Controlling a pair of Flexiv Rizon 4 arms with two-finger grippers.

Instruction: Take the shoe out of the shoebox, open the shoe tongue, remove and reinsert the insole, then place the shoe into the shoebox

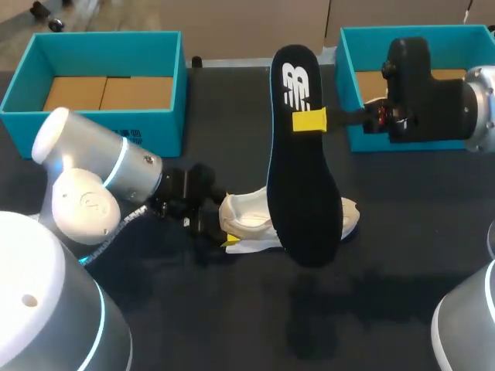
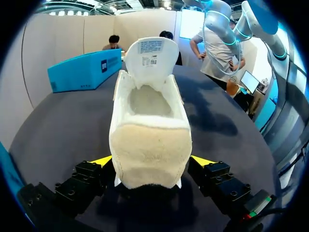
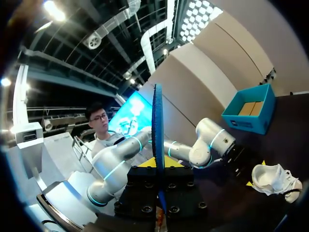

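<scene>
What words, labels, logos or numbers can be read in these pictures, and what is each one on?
On the insole, near its heel end: a white logo mark, no words that can be read.
On the tongue of the shoe: a white label with printed lines, too small to read.
On the front wall of the left box: dark print, too blurred to read.
Nothing here can be quoted.

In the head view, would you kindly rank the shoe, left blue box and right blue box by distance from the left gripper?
1. shoe, between the left gripper's fingers.
2. left blue box, back left.
3. right blue box, back right.
</scene>
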